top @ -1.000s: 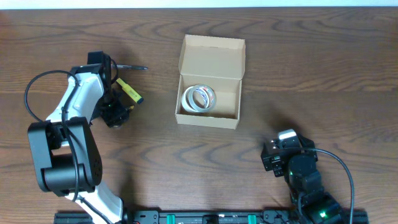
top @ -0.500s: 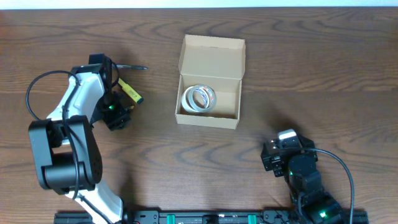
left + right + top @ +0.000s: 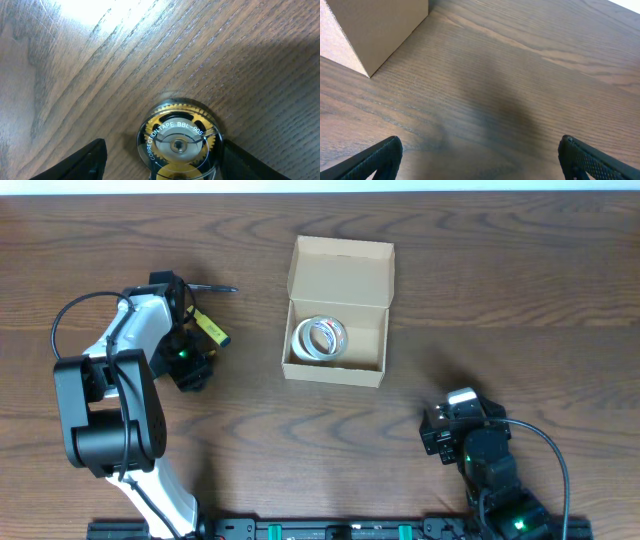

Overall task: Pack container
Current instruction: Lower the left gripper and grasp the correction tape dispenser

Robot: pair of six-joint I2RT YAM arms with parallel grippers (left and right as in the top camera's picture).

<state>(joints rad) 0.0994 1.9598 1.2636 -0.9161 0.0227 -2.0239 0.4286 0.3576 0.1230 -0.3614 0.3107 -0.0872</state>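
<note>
Here the container (image 3: pixel 339 272), a light-tan cardboard box, sits on the desk (image 3: pixel 520 290) a little behind centre. Its flap lid is folded open toward the far edge. A clear tape roll (image 3: pixel 319 338) lies flat inside, against the box's left wall. In the right wrist view a corner of the box (image 3: pixel 370 30) shows at upper left.

Well to the box's left, the left hand (image 3: pixel 190 367) points down at the desk. Its jaws stand apart on either side of a small round correction tape (image 3: pixel 177 142) with a gold gear face; a clear gap shows at one finger, and nothing is gripped. Just behind this hand lie a yellow-and-black marker (image 3: pixel 208 327) and a thin dark pen (image 3: pixel 212 287).

The right hand (image 3: pixel 452 426) rests near the front edge, right of the box and well apart from it, jaws spread wide over bare wood (image 3: pixel 485 100).
</note>
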